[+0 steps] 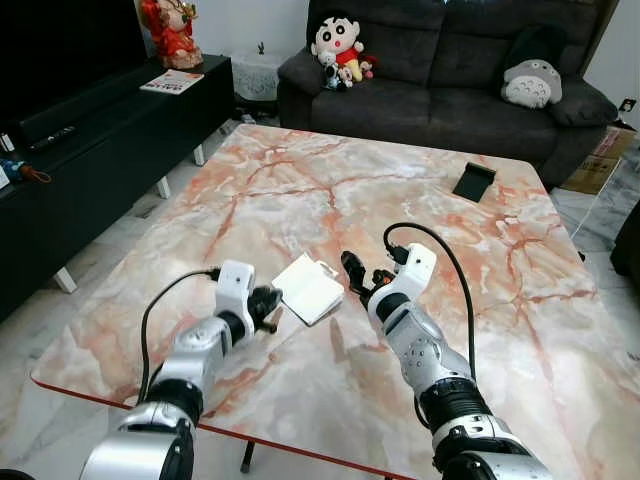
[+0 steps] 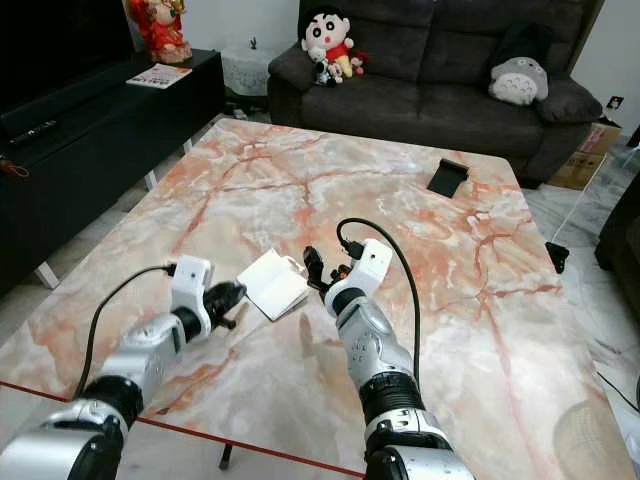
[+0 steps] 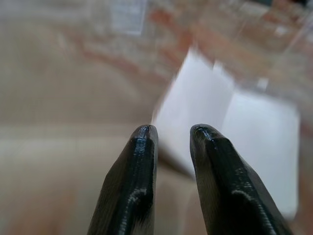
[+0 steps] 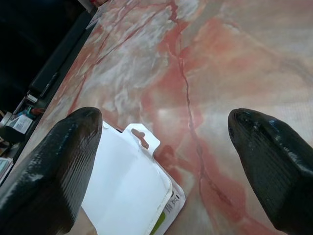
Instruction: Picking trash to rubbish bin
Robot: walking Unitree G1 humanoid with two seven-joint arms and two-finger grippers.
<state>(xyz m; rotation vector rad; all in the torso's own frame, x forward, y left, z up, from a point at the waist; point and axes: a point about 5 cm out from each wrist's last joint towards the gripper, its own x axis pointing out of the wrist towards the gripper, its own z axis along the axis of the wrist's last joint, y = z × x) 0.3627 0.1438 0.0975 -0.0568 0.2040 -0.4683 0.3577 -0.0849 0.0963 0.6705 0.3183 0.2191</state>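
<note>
A flat white packaging card (image 1: pixel 308 288) with a hang tab lies on the marble table (image 1: pixel 330 180), near its front. My left gripper (image 1: pixel 268 305) sits low over the table just left of the card. In the left wrist view its fingers (image 3: pixel 142 161) are nearly together with nothing between them, and the blurred card (image 3: pixel 234 137) is right ahead. My right gripper (image 1: pixel 352 272) hovers at the card's right edge, wide open. In the right wrist view the card (image 4: pixel 127 181) lies partly under one finger (image 4: pixel 58 161), untouched.
A small black object (image 1: pixel 473 182) stands on the table's far right part. Behind the table is a dark sofa (image 1: pixel 440 70) with plush toys. A black TV cabinet (image 1: pixel 100 140) runs along the left, and a cardboard box (image 1: pixel 600 160) sits at the right.
</note>
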